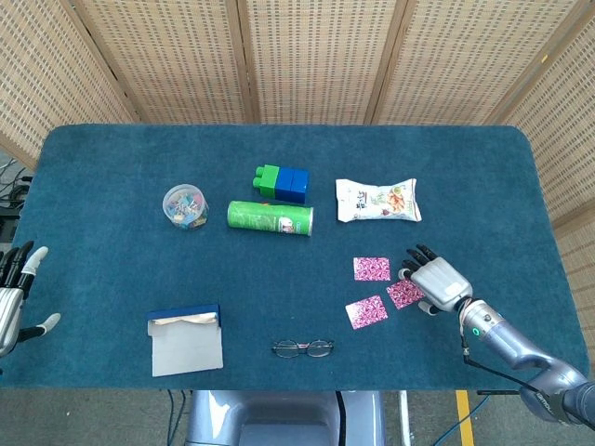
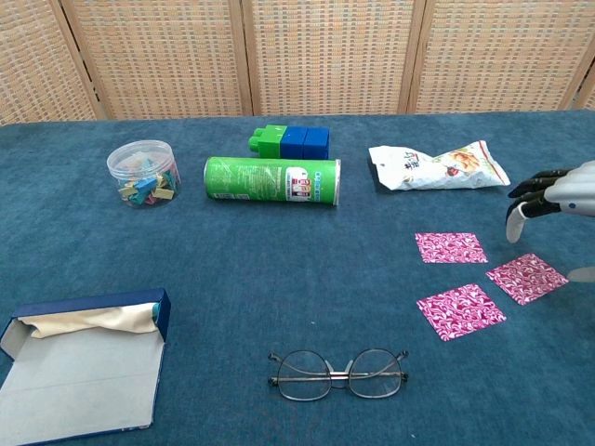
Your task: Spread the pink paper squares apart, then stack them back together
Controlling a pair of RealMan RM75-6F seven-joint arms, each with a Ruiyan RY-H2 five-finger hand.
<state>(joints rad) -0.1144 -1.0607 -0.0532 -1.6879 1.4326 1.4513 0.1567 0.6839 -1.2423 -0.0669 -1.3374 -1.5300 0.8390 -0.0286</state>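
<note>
Blue tabletop (image 1: 112, 167): open right robot hand (image 1: 433, 281) hovers over three separated pink squares (image 2: 450, 247).

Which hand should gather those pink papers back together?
Probably the right hand: it hovers open beside the three pink paper squares. The left hand sits at the table's far opposite edge.

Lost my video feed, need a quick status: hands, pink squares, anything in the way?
Right hand open, above the squares, holding nothing. Left hand open at table's left edge. Three pink paper squares spread apart, flat, none overlapping. Nothing in the way.
</note>
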